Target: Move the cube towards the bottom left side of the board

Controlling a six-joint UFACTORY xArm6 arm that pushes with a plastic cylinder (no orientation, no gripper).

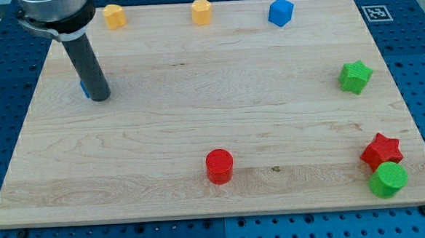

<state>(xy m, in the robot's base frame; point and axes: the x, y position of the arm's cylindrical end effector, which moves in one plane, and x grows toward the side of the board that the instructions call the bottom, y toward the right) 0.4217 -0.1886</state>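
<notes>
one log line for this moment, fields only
tip: my tip upper left | hiding most of blue block | blue cube top, untouched

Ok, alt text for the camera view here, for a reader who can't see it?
My tip rests at the wooden board's upper left, almost hiding a small blue block. Another blue block and two orange blocks line the top; green and red blocks sit right and bottom.

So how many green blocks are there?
2: a green star by the view's right edge, and a green cylinder at the bottom right, touching the red star.
</notes>
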